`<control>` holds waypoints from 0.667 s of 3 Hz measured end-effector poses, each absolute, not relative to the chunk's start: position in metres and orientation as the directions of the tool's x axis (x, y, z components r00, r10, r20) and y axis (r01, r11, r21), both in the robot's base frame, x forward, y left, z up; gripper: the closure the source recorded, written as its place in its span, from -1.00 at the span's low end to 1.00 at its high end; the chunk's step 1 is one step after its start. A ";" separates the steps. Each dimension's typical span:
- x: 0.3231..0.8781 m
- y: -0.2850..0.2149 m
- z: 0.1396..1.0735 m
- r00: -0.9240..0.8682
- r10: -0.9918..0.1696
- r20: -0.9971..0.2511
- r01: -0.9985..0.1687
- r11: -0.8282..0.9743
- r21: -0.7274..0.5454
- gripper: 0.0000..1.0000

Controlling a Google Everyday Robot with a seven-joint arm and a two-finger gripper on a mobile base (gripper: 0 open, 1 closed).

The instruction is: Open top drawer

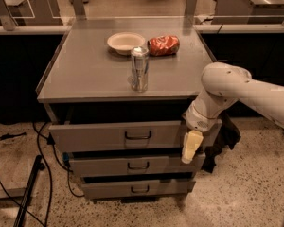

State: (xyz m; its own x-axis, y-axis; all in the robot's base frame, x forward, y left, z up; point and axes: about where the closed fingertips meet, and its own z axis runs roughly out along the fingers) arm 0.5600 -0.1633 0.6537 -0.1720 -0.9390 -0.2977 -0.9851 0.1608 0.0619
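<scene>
- The top drawer [99, 136] sits directly under the grey cabinet top [85, 79]. It is the widest front of the stack, with a dark gap between it and the top's edge.
- Its small dark loop handle [137, 135] is at the centre of the front, and its long axis runs side to side.
- The gripper [191, 146] hangs at the right end of the top drawer's front, pointing down. Its pale tip reaches past the drawer's lower edge toward the middle drawer [99, 166].
- Whether the gripper is clenched or released cannot be told from this view. It grasps nothing that can be seen.
- The key relation is that the handle lies to the left of the gripper along the drawer front, with a stretch of bare front between them.
- The white arm [241, 91] comes in from the right of the top drawer.
- In my judgement, the front looks clearly forward, so the drawer is pulled out.
- Above the top drawer, a silver can [139, 69] stands upright near the front edge, where a jerk could topple it. A bowl [126, 42] and a crumpled red can [163, 45] lie farther back.
- The bottom drawer [109, 189] is the lowest of the three.
</scene>
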 end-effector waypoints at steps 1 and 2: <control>0.544 -0.169 0.662 -0.190 -0.938 -0.290 -0.981 0.168 0.101 -1.00; 0.527 -0.177 0.670 -0.211 -0.934 -0.289 -0.973 0.172 0.155 -1.00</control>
State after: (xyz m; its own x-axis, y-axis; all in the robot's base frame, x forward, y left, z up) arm 0.5273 -0.1772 0.6699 -0.2112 -0.9336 -0.2894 -0.9728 0.1719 0.1555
